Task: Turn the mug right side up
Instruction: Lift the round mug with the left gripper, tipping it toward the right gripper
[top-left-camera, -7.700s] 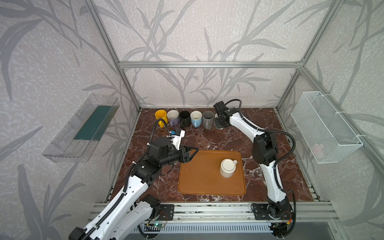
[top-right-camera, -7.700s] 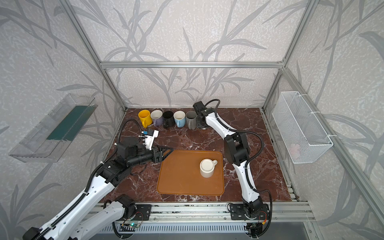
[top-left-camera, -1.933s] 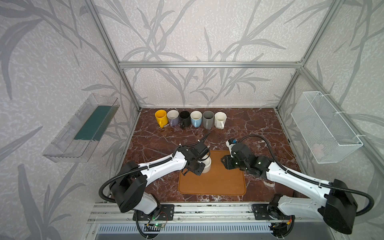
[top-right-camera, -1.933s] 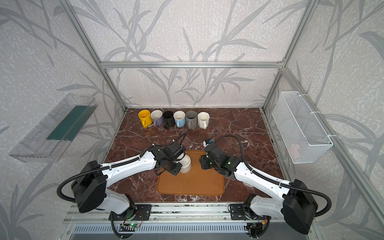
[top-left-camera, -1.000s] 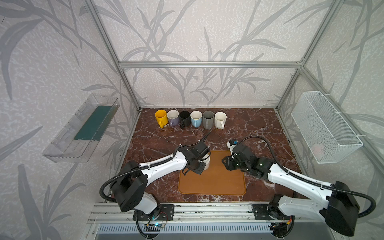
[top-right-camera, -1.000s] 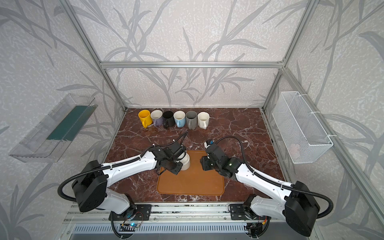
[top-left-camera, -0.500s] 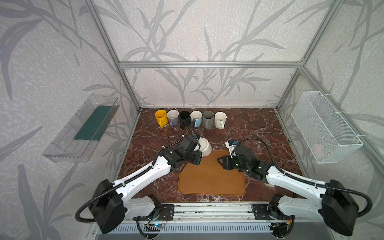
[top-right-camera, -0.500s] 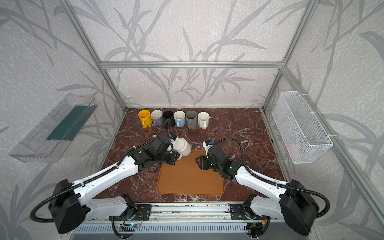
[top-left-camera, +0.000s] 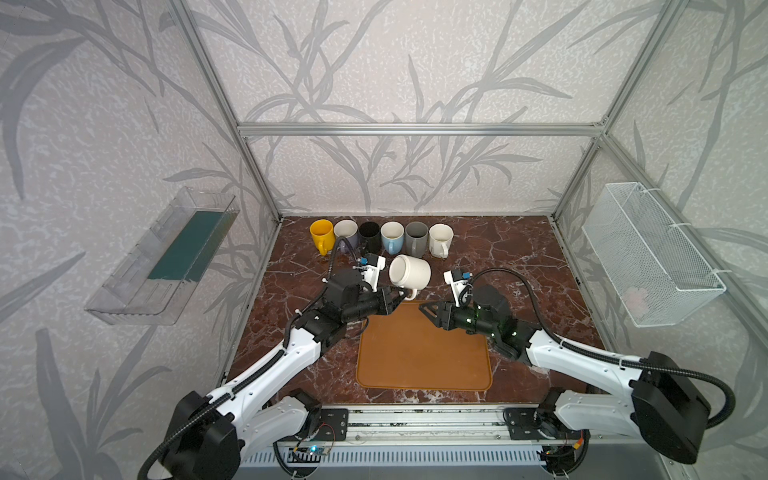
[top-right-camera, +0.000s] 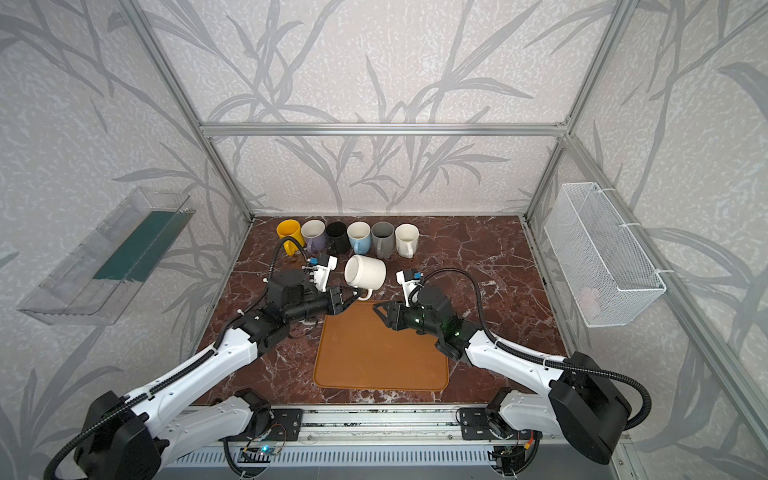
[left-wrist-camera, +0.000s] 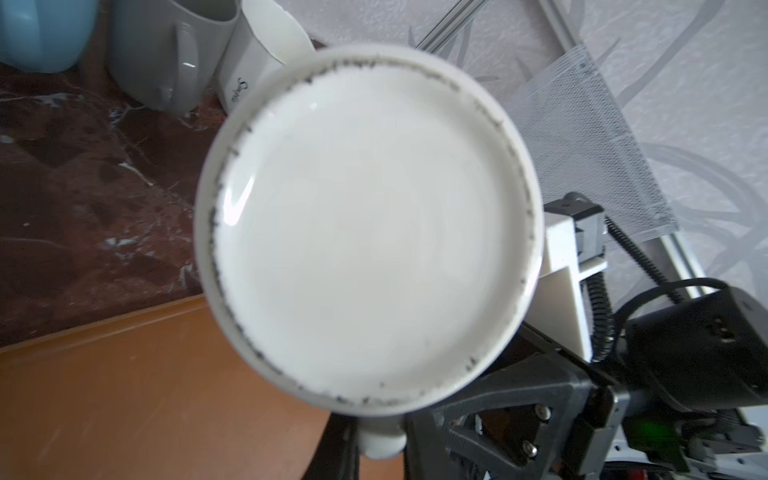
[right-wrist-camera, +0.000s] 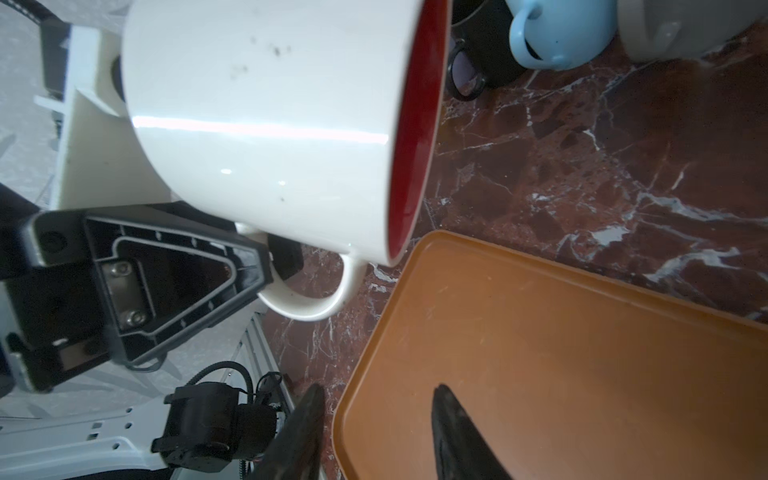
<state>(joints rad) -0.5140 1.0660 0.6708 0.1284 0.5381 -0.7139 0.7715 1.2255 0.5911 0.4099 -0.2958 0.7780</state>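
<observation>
Right wrist view: nearest, right gripper (right-wrist-camera: 378, 388) parted and empty over the orange tray (right-wrist-camera: 582, 353). Beyond, in the air near the tray's far left corner, white mug (right-wrist-camera: 266, 124) lying sideways, handle down and clenched in the left gripper (right-wrist-camera: 270, 266), mouth toward the right edge of the counter (top-left-camera: 507, 245). Farthest, row of six mugs (top-left-camera: 370, 235) upright along its back edge.

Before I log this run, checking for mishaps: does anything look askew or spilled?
Only the white mug: it hangs on its side in the air, the left gripper holding its handle with shut jaws. No spill shows; the six back-row mugs stand upright.
</observation>
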